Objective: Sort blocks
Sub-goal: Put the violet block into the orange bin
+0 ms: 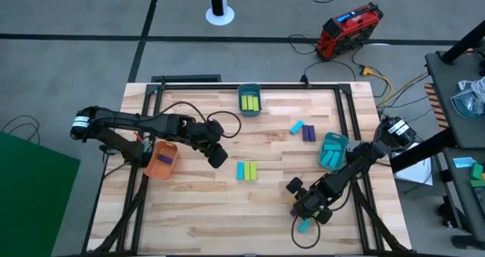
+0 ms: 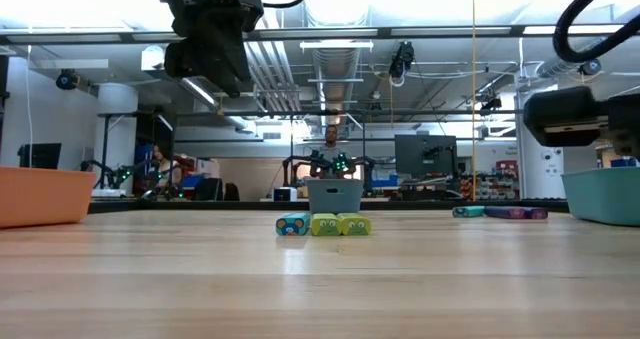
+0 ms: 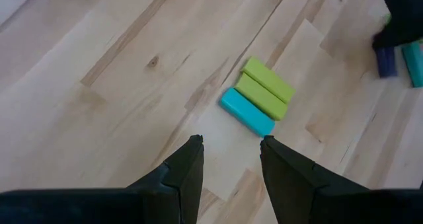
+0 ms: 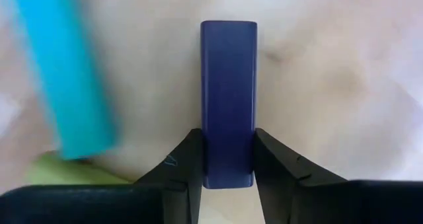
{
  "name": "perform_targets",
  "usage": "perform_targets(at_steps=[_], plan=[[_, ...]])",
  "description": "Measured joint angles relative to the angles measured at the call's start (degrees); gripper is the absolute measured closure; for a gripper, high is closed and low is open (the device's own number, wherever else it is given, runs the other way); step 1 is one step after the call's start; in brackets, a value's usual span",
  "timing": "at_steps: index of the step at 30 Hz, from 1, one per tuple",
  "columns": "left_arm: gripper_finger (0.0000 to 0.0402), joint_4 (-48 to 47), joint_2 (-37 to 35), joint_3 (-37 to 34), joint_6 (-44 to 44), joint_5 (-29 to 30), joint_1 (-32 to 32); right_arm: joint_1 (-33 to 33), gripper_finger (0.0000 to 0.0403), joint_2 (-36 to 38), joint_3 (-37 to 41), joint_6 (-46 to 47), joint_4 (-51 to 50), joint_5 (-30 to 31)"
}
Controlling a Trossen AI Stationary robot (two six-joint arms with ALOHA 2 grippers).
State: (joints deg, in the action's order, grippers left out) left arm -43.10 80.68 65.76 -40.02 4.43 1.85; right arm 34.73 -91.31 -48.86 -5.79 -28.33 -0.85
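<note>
Wooden table [image 1: 197, 211], blocks scattered. Right gripper [image 4: 228, 159] pinches a purple block [image 4: 229, 98] near the front edge, beside a cyan block [image 4: 63, 72], likely bound for the orange bin [image 1: 161, 160]. Left gripper [image 3: 231, 161], jaws parted and empty, hovers over the central trio [image 3: 259, 97].

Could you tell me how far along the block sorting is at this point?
Partly done: yellow-green blocks sit in one bin and a purple one in the orange bin. The right gripper is closing on a purple block. The three central blocks and others remain loose.
</note>
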Motion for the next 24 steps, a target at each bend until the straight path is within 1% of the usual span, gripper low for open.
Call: perform_targets(at_steps=[4,7,9,12,14,16,19,21,24], plan=[[0.0272,1.6,0.0,0.0,2.5,-0.4,0.0,-4.1,0.0307,2.7,-1.2,6.5,-3.9,1.4],[0.0272,5.0,0.0,0.0,4.4,-2.0,0.0,-7.1,0.0307,5.6,-3.3,7.9,-6.2,5.0],[0.0272,9.2,0.0,0.0,6.5,-5.5,0.0,-9.3,0.0307,7.2,-4.8,8.0,-7.4,9.8],[0.0272,17.1,0.0,0.0,11.9,-11.5,0.4,-13.0,0.0307,9.6,-7.8,10.5,-7.6,21.4],[0.0272,22.4,0.0,0.0,15.6,-13.0,0.9,-15.2,0.0307,10.7,-9.7,11.2,-7.5,28.7],[0.0272,27.7,0.0,0.0,17.8,-13.4,1.3,-17.2,0.0307,11.2,-12.1,10.8,-7.2,35.0],[0.0272,33.4,0.0,-0.1,18.7,-13.5,1.4,-18.9,0.0307,11.4,-15.9,8.1,-6.9,41.4],[0.0272,34.6,0.3,-0.2,18.8,-13.3,1.4,-19.0,0.0307,11.3,-17.9,5.5,-6.8,44.5],[0.0272,34.8,1.2,-0.2,18.8,-9.9,1.4,-18.4,0.0307,10.8,-20.2,-0.3,-5.7,49.2]])
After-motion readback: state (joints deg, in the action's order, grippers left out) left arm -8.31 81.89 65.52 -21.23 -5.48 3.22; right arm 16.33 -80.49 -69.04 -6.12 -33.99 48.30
